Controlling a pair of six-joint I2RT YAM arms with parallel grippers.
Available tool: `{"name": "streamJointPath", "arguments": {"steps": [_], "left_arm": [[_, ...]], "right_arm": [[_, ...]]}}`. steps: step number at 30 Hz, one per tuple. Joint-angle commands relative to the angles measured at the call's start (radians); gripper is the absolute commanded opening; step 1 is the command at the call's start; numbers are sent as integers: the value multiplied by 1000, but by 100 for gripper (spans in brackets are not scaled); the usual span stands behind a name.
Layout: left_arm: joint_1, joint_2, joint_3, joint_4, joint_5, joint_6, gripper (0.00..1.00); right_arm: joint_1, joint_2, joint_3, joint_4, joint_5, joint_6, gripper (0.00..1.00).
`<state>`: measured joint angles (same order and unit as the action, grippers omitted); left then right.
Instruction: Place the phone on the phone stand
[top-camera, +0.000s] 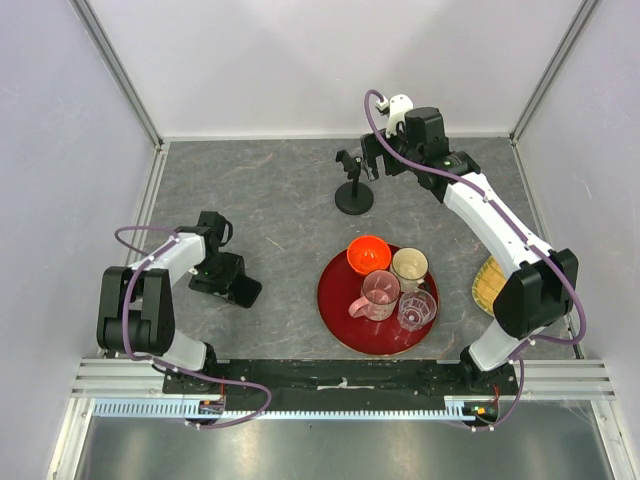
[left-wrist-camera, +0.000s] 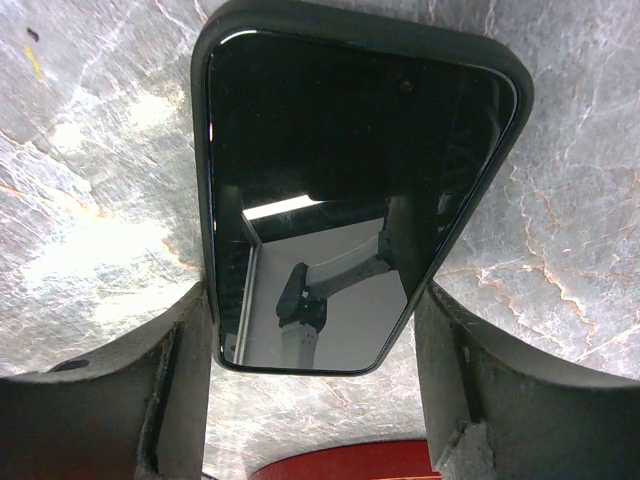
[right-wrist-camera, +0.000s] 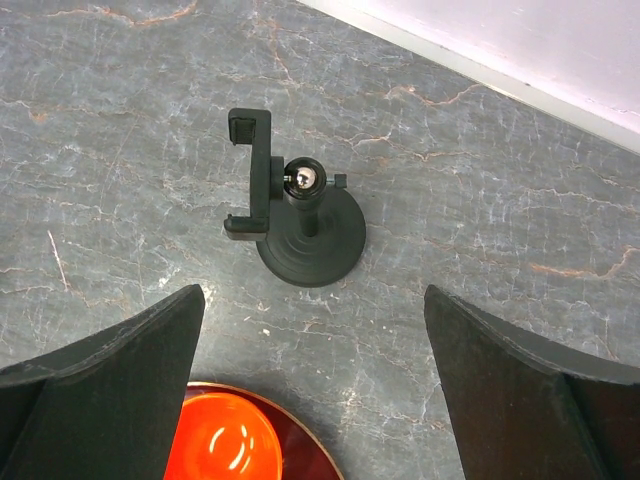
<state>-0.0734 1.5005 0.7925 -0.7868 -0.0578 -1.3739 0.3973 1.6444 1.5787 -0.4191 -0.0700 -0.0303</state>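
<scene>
**A:** Where are we seeing the thin, flat black smartphone (top-camera: 242, 290) with the glossy face?

**B:** We are seeing it lying on the grey marbled bench (top-camera: 280, 200), on the left side and toward the near edge. The left gripper (top-camera: 228, 278) is reaching down to it. In the wrist view its fingers (left-wrist-camera: 110, 410) are sitting against the smartphone's (left-wrist-camera: 350, 190) two long edges with no gap showing, so we are calling it pinched.

**A:** And the small black phone stand (top-camera: 352, 188) with the round disc base?

**B:** It is standing upright toward the far side, right of centre. That is well apart from the smartphone, just beyond the round red tray (top-camera: 338, 312) carrying an orange bowl (top-camera: 368, 253) and three cups.

**A:** What are we reading from the right gripper (top-camera: 368, 158)?

**B:** It is hovering above the stand (right-wrist-camera: 300, 225). Its fingers (right-wrist-camera: 100, 380) are spread wide and are touching nothing.
</scene>
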Motion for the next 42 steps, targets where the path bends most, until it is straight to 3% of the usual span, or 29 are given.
{"name": "streamJointPath", "arguments": {"steps": [1, 6, 10, 13, 14, 17, 20, 23, 29, 31, 35, 42], "left_arm": [[-2, 17, -15, 34, -39, -33, 2], [-14, -74, 39, 12, -118, 70, 2], [-61, -184, 71, 154, -149, 328, 2], [-117, -299, 44, 348, -93, 500, 2], [-130, -327, 28, 511, -65, 548, 2], [-212, -404, -6, 770, -25, 721, 2], [-301, -405, 19, 901, -11, 910, 2], [-342, -363, 51, 1044, 97, 1051, 2], [-404, -306, 94, 1069, 211, 1233, 2], [-430, -304, 93, 1057, 205, 1285, 2], [-471, -309, 102, 1020, 164, 1372, 2], [-513, -313, 113, 1003, 121, 1466, 2]], "right_arm": [[2, -28, 4, 43, 16, 13, 98], [2, -20, 12, 55, -4, 27, 98], [2, -8, 24, 66, -27, 66, 98], [2, 9, 41, 68, -50, 96, 98], [2, 14, 46, 68, -59, 110, 98], [2, 22, 52, 82, -106, 128, 98], [0, 31, 63, 94, -161, 162, 98], [-2, 34, 78, 121, -247, 233, 98], [-2, 23, 43, 400, -538, 527, 98], [9, 49, 49, 413, -596, 566, 94], [32, 101, 138, 234, -642, 436, 89], [64, 123, 201, 66, -637, 275, 82]]}}
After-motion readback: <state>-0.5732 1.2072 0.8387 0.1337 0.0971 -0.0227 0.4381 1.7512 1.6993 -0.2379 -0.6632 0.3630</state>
